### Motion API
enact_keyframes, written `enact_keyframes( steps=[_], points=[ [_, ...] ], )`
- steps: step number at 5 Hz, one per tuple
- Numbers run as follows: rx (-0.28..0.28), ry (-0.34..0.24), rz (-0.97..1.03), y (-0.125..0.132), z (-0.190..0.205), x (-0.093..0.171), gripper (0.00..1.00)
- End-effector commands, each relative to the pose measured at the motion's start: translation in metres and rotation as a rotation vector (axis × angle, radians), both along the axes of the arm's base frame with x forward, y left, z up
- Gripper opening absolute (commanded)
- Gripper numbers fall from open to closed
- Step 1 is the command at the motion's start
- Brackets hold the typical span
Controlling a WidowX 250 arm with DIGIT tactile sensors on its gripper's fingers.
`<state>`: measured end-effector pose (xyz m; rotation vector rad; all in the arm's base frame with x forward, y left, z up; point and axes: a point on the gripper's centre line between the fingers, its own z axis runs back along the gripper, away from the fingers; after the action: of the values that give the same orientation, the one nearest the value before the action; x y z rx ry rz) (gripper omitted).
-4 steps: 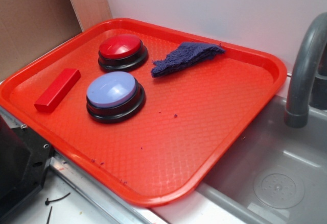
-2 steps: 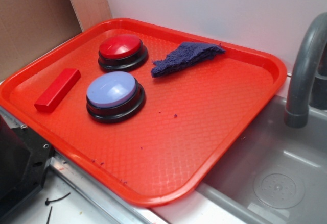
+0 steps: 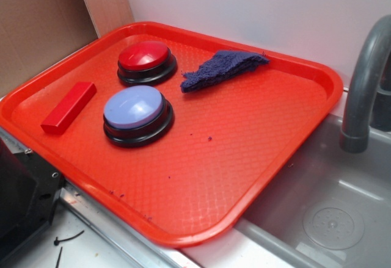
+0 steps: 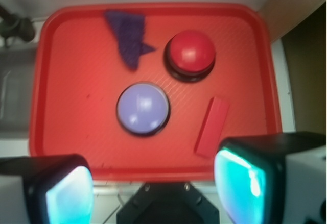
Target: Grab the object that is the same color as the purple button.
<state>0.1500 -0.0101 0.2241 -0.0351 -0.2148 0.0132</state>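
Nothing on the tray had shifted since the earlier exterior frames; every item lay where it had been. The large red plastic tray (image 3: pixel 269 140) with a diamond-textured floor sat on a counter beside a grey sink basin (image 3: pixel 330 213), its near right corner overhanging the basin edge. A grey curved faucet (image 3: pixel 363 85) rose at the right, a plain white wall (image 3: pixel 256 5) stood behind the tray, and a brown cardboard panel (image 3: pixel 36 24) leaned at the far left. A black part of the robot base (image 3: pixel 21 201) showed at the lower left.

The small dark purple-blue fuzzy cloth rag (image 3: pixel 221 69) lay flat near the tray's back rim, just right of the round red-topped button on a black base (image 3: pixel 146 61), close to it but not touching. The round lavender-blue domed button on a black base (image 3: pixel 137 115) sat nearer the front, apart from the rag. The red rectangular block (image 3: pixel 69 106) lay left of it, near the tray's left rim. Tiny purple lint specks dotted the tray floor.

In the wrist view the gripper (image 4: pixel 153 188) hung high over the tray's near edge, its two fingers (image 4: pixel 69 191) spread wide with nothing between them, well away from the rag (image 4: pixel 129 35).
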Motion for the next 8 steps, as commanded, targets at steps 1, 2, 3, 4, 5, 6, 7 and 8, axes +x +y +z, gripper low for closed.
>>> enact_keyframes(
  steps=[1, 2, 3, 4, 5, 6, 7, 8],
  points=[
    [0.029, -0.135, 0.047, 0.001, -0.03, 0.057, 1.0],
    [0.026, -0.169, 0.039, -0.011, -0.061, 0.098, 1.0],
    [0.083, -0.174, 0.069, -0.017, -0.085, 0.125, 1.0],
    [0.124, -0.18, 0.054, -0.02, -0.111, 0.151, 1.0],
    [0.092, -0.155, 0.043, -0.019, -0.137, 0.165, 1.0],
    [0.002, -0.128, -0.022, -0.022, -0.16, 0.179, 1.0],
    [-0.031, -0.106, -0.059, -0.027, -0.173, 0.186, 1.0],
    [-0.013, -0.08, -0.046, -0.016, -0.187, 0.199, 1.0]
  ],
)
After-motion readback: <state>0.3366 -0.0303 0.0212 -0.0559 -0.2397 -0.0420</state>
